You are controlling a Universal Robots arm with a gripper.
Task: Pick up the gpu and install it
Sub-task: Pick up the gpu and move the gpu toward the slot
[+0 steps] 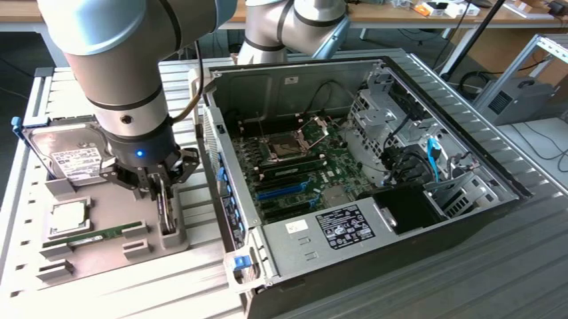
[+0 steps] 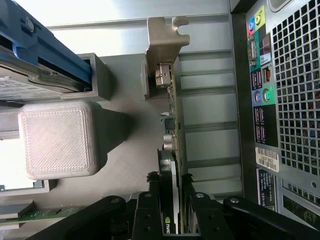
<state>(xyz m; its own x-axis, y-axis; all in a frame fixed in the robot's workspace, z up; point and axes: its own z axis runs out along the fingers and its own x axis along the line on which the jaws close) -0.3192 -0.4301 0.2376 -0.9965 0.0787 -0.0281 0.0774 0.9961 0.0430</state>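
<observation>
GPU (image 1: 166, 216) stands on its long edge in a grey holder (image 1: 170, 240) on the grey parts tray (image 1: 111, 216), at the tray's edge that lies nearest to the open computer case (image 1: 497, 174). In the wrist view the card (image 2: 175, 125) has its silvery end bracket (image 2: 162, 50) pointing away from the camera, and its lower edge sits in the holder.

The gripper (image 1: 162, 191) is down over the card from above. In the wrist view the gripper (image 2: 171, 179) has one black finger on each face of the card, and both fingers appear to press on it, so I judge the claw to be clamped on the GPU. The card does not look raised out of its holder.

On the same tray, the hard drive (image 1: 76, 158) stands at the far corner, and the processor (image 1: 66, 218) and the green RAM stick (image 1: 102, 234) lie toward the tray's near edge, apart from the card. All of this rests on the ribbed metal table (image 1: 497, 272).

As for progress, I think the task is at its early part. The grasp seems made, but the lift is not yet done. Inside the case, the motherboard (image 1: 293, 166) lies exposed and its blue expansion slot (image 1: 286, 190) is empty. So carrying the card over and seating it remain to be done.
</observation>
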